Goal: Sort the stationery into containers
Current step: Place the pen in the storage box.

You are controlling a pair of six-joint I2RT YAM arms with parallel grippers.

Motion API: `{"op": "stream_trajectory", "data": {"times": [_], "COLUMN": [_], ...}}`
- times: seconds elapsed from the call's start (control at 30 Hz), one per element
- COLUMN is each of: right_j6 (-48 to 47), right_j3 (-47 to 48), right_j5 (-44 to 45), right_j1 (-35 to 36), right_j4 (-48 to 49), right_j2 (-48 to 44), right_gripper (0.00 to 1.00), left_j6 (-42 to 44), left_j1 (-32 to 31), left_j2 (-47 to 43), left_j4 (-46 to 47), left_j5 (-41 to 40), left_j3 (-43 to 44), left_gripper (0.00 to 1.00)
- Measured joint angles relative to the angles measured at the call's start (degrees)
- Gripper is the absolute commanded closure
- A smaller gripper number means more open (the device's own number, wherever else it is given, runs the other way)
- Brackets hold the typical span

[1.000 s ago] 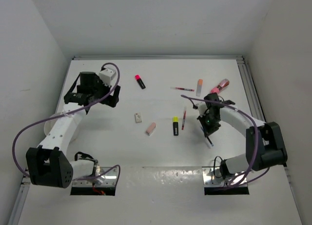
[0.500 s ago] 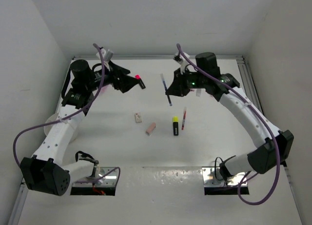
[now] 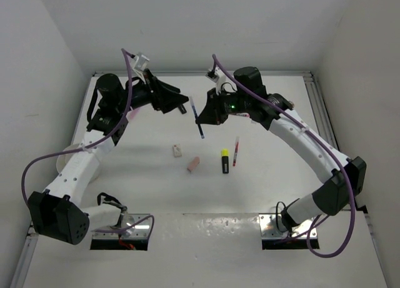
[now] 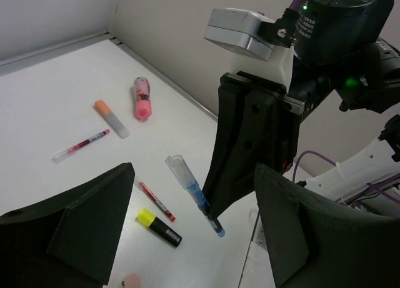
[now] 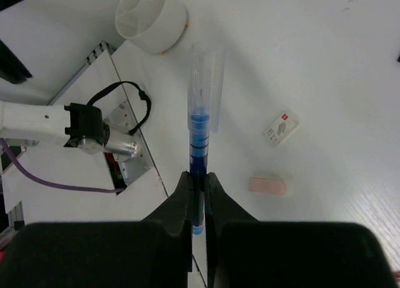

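My right gripper [image 5: 198,188] is shut on a blue pen [image 5: 201,113] with a clear cap, held up in the air above the table. In the left wrist view that pen [image 4: 194,194] hangs between my left gripper's [image 4: 194,222] wide-open fingers without touching them. Seen from above, the left gripper [image 3: 180,102] faces the right gripper [image 3: 202,120] at the table's back middle. Below them lie a yellow-capped highlighter [image 3: 224,161], a red pen [image 3: 236,150], a pink eraser [image 3: 194,164] and a whitish eraser [image 3: 178,151]. The white tub [image 5: 153,13] has compartments.
An orange-capped marker [image 4: 111,118], a second red pen [image 4: 81,145] and a pink cylindrical object [image 4: 142,99] lying on its side sit near the back right wall. The arms' metal base plates [image 3: 122,225] line the near edge.
The right arm has lifted the blue pen off the table and carried it left and back. The left arm has risen and swung right to meet it, its fingers narrowing a little.
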Motion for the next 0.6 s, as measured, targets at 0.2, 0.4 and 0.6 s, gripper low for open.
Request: {"op": "stream_trajectory", "data": {"times": [0.2,0.4,0.6], "right_j6": [0.7,0.7,0.4], "right_j3": [1.2,3.3,4.4], "right_j5": [0.0,0.0,1.4], "right_j1": [1.2,3.1,4.8], "right_j4": [0.5,1.0,0.8], "right_j2": [0.3,1.8,3.5], "right_gripper": [1.0,1.0,0.73], "left_j6": [-0.9,-2.1,-4.6], "left_j1": [-1.4,-1.6,-1.6], "left_j2": [1.4,1.9,1.9], "left_j4": [0.0,-0.2,1.0], "left_j5": [-0.3,-0.9,0.6], "left_j3": [-0.7,-2.0,-3.8], "left_gripper": [0.24,0.44,0.98]}}
